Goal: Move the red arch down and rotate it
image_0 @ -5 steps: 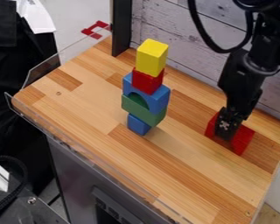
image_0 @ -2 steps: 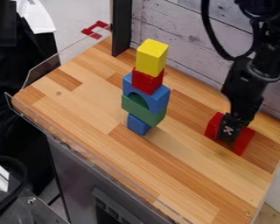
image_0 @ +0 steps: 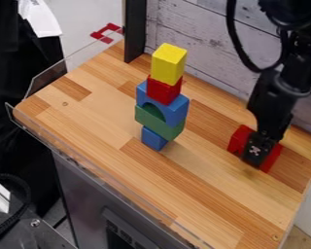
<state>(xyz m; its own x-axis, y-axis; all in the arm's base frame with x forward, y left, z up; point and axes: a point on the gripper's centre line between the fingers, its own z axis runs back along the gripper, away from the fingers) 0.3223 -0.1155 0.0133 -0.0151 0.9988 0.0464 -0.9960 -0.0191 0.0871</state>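
We see a robot arm (image_0: 268,104) that is black all over. It has a fat black cable (image_0: 234,36) that bends in a big, smooth loop, like a letter U. We can see a round joint (image_0: 293,85) with a bit of gray shine on it. The part below is long, and it gets thinner near the bottom. The gripper (image_0: 255,154) is black too, with bumpy sides and a small whitish mark (image_0: 254,150) on its front. We can't tell what the mark says.
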